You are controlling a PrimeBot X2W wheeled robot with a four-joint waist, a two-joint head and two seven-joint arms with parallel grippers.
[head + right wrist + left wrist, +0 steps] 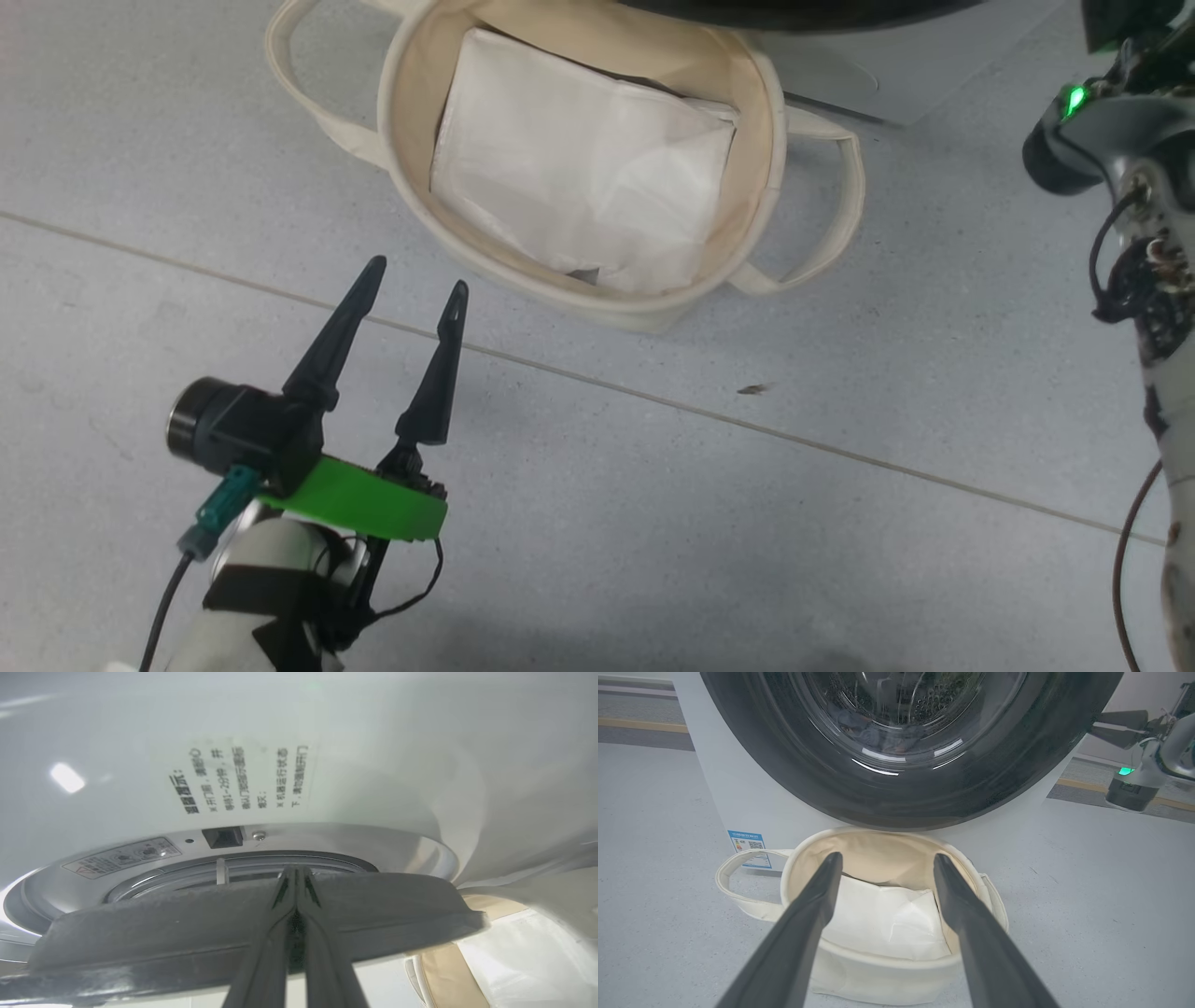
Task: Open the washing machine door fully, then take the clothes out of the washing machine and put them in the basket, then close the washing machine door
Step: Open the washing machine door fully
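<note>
Left gripper (pixel 418 273) hovers low over the grey floor (pixel 747 513), its two dark fingers spread wide and holding nothing, pointing at the cream basket (pixel 653 313). The basket sits on the floor right in front of the washing machine (pixel 733 802), just below the washing machine door (pixel 784 765), with a folded white sheet (pixel 579 177) inside it. Over to the right gripper (pixel 294 872): its fingers are pressed tightly together with nothing between them, and they lie across the door's black rim, tips at its edge. Beyond that edge the silver ring (pixel 411 849), the latch slot (pixel 223 836) and a printed notice (pixel 238 779) show on the white front. Behind the glass the drum's perforated wall can be made out.
</note>
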